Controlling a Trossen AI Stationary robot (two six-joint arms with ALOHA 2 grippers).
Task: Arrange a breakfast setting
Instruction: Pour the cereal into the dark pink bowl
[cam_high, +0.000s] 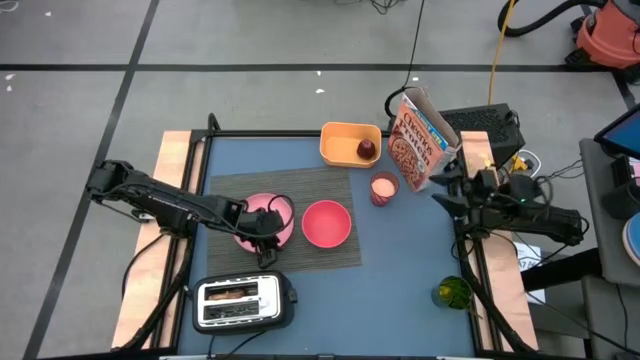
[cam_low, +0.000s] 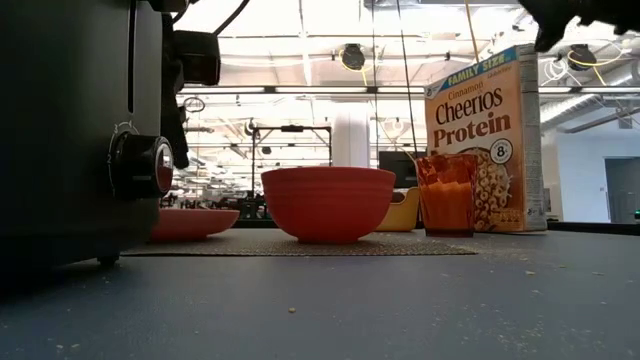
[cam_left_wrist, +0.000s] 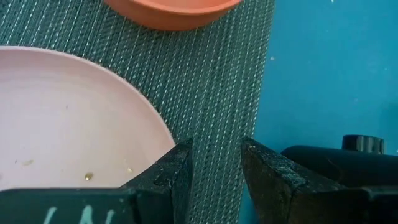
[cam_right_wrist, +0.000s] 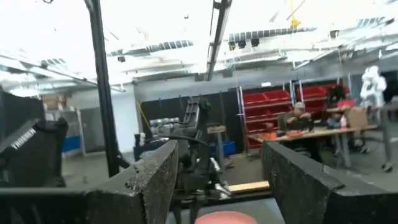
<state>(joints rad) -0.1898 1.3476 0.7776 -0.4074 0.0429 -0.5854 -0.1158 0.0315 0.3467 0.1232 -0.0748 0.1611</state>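
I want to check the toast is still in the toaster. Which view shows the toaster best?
The high view: the toaster sits at the table's near edge, its slots seen from above with brown toast inside. The low view shows only its dark side and knob; the left wrist view only a dark corner; the right wrist view nothing.

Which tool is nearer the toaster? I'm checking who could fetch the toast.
The left. The left tool hangs over the placemat beside the pink plate, just behind the toaster. The right tool is moving across the table by the cereal box.

dark jointed arms, black textured fingers (cam_left_wrist: 273, 177)
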